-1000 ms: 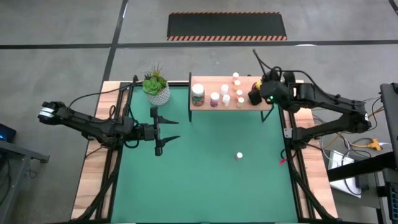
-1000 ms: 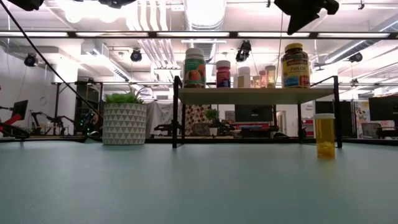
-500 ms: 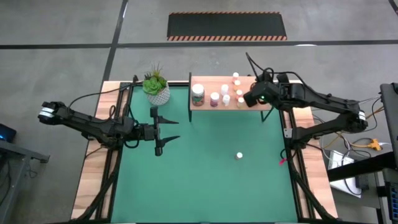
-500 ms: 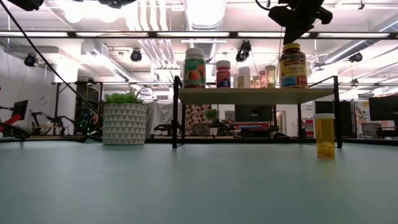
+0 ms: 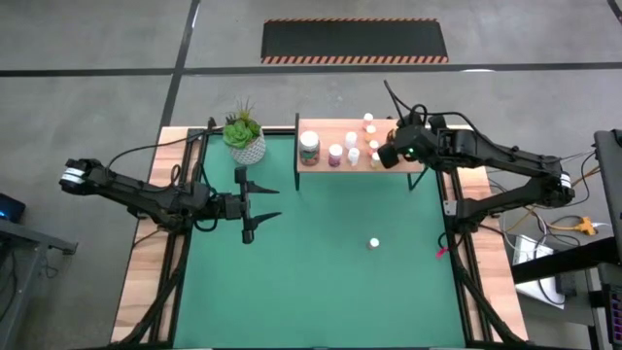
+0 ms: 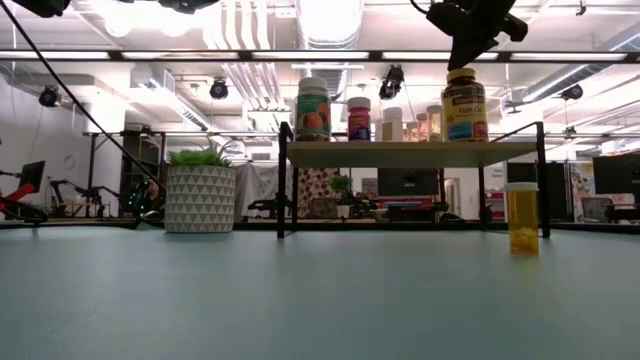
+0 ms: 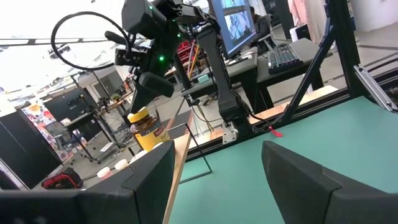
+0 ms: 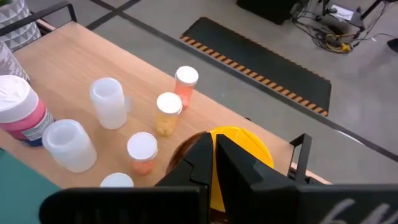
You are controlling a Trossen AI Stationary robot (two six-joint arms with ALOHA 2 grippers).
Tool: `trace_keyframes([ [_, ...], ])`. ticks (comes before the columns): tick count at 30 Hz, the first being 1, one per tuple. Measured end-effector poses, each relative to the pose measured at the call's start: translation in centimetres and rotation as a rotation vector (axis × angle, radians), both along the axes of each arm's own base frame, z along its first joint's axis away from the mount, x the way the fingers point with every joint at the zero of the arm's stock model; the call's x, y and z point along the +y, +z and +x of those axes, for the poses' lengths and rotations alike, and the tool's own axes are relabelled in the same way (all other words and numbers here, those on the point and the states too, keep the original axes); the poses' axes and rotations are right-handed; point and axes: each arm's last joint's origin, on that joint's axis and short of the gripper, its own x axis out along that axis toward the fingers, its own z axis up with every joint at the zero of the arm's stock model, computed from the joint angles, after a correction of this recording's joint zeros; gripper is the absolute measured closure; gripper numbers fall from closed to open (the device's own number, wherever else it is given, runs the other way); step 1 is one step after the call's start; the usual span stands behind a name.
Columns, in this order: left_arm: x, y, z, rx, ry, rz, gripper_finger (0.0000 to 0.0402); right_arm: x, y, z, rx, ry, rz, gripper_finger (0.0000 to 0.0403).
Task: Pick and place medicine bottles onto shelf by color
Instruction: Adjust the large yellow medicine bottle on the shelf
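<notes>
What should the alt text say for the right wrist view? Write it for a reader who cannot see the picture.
The right arm's shut fingers hang just above a yellow-lidded jar on the wooden shelf. Beside the jar stand small white-capped bottles, and a pink-labelled bottle shows at the edge.

Overhead camera faces straight down; table-level camera faces twelve o'clock; both wrist cameras share the shelf (image 5: 361,146), only the right one close in.

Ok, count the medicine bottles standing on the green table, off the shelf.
1: a small orange, white-capped medicine bottle stands upright on the green table, right of centre, in front of the shelf. No other shows there; none looks hidden.
</notes>
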Motion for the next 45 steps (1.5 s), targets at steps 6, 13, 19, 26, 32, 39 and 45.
trace_keyframes([
  [6,0.0,0.0,0.0,0.003,0.0,0.001,0.0178,0.0,0.0,0.0,-0.004,0.014,0.018,0.039],
  [13,0.0,0.0,0.0,0.003,0.0,0.001,0.0178,0.1,0.3,-0.2,-0.002,0.02,0.026,0.039],
  [19,0.0,0.0,0.0,0.003,0.0,0.001,0.0178,0.2,1.4,-0.4,-0.004,0.037,0.023,0.039],
  [26,0.0,0.0,0.0,0.003,0.0,0.001,0.0178,0.1,1.6,-0.4,0.012,0.036,0.0,0.039],
  [32,0.0,0.0,0.0,0.003,0.0,0.001,0.0178,0.1,0.7,-0.2,0.084,0.008,0.018,0.039],
  [39,0.0,0.0,0.0,0.003,0.0,0.001,0.0178,0.1,0.7,-0.5,0.095,0.008,0.024,0.039],
  [45,0.0,0.0,0.0,0.003,0.0,0.001,0.0178,0.2,0.7,-0.4,0.079,0.033,0.057,0.039],
])
